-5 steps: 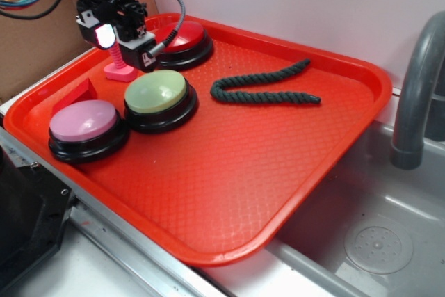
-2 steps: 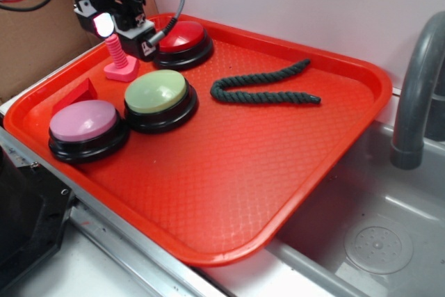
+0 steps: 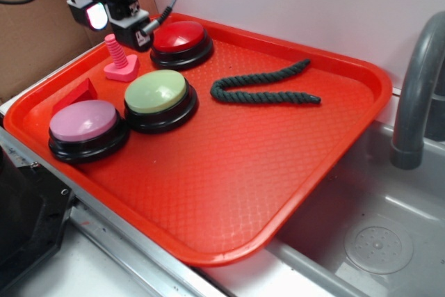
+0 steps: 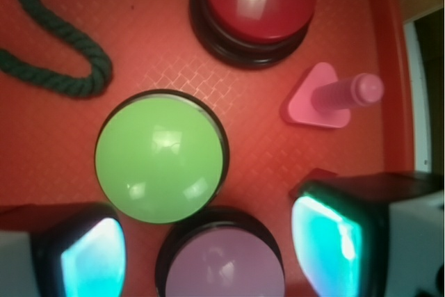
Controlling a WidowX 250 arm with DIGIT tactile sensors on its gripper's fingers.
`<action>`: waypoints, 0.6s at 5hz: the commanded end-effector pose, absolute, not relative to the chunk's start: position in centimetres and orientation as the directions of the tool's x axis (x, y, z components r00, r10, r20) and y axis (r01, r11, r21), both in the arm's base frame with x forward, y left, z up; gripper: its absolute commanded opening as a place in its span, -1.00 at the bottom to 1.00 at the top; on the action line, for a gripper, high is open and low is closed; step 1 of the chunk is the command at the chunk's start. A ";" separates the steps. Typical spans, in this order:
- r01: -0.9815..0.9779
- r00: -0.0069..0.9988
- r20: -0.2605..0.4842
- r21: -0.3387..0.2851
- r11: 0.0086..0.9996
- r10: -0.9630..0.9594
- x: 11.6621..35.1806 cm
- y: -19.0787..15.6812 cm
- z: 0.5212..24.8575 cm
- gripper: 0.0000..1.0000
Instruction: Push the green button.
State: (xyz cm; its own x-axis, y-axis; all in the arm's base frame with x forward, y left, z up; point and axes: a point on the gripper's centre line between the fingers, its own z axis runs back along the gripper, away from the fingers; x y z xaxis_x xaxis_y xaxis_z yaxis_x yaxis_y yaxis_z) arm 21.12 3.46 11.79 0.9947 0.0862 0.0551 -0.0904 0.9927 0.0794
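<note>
My jaws stand spread, nothing between them: in the wrist view the two glowing fingertip pads sit far apart at the bottom corners, so my gripper is empty and hangs high over the far-left corner of the red textured plastic tray. The green button, a big round push-button with a pale yellow-green domed plastic top on a black round base, sits left of tray centre, just beside the same-shaped pink-topped button at the near left and apart from the red-topped button farther back. I judge the dome hard, smooth and a bit slippery, stiff until it clicks, base light enough to skid on the tray. No grasp needed: press straight down on the crown of the dome, not its sloping edge. A pink plastic screw-peg on a triangular foot stands below me; a dark green twisted rope lies to the right, well apart.
</note>
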 end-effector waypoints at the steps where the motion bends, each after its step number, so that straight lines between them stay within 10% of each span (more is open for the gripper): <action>1: -0.113 0.989 0.101 0.091 0.989 0.104 21.4 4.5 14.5 1.00; 3: -0.119 0.988 0.112 0.077 0.990 0.110 21.0 4.6 15.4 1.00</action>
State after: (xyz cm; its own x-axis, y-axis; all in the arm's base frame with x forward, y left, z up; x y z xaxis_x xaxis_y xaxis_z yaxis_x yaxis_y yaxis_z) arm 20.30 3.60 13.48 0.9933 0.1035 0.0522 -0.1073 0.9912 0.0773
